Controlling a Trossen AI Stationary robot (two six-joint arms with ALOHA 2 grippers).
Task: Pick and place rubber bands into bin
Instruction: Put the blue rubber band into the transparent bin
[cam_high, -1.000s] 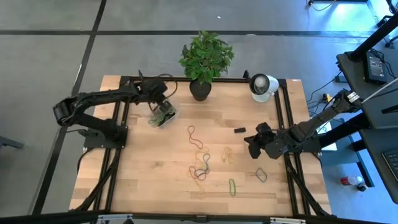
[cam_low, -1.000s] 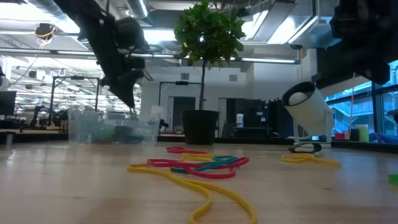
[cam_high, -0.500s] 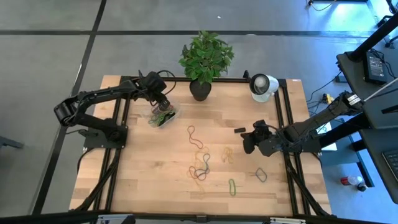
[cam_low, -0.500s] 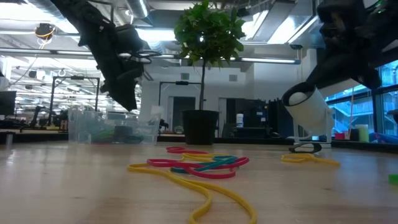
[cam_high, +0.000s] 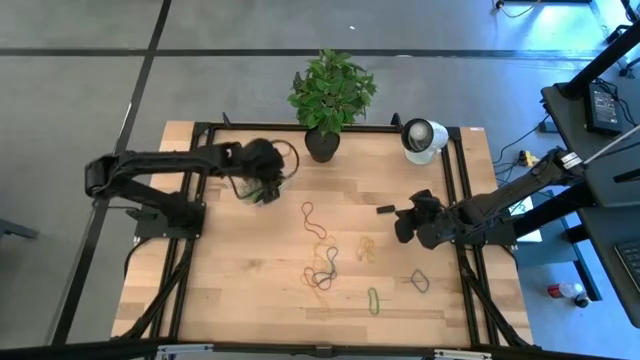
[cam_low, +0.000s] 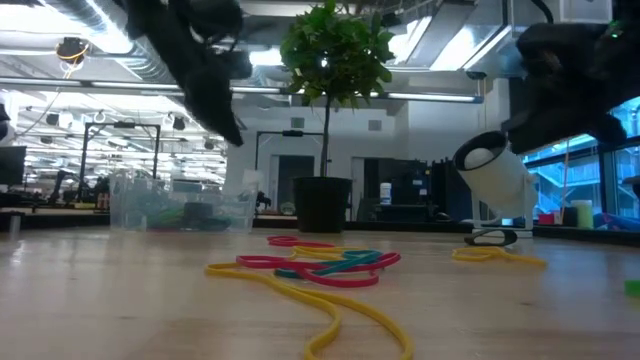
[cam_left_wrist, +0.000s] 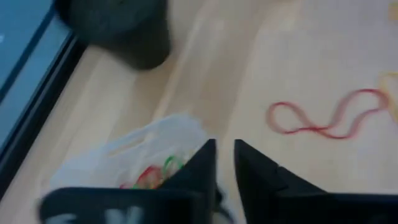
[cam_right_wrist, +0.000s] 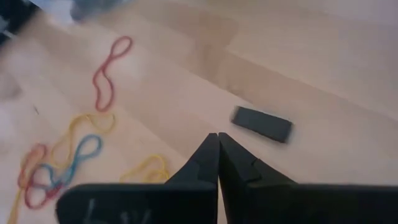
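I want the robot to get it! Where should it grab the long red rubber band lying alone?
Probably at the narrow waist of the red band, coming straight down: it lies flat in a figure-eight, clear of the pile, so fingers can straddle both strands there.

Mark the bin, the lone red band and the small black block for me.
bin (cam_left_wrist: 149, 146), left wrist view, its clear wall.
red rubber band (cam_right_wrist: 109, 68), right wrist view, the loop's strand.
black block (cam_right_wrist: 262, 123), right wrist view, its top face.
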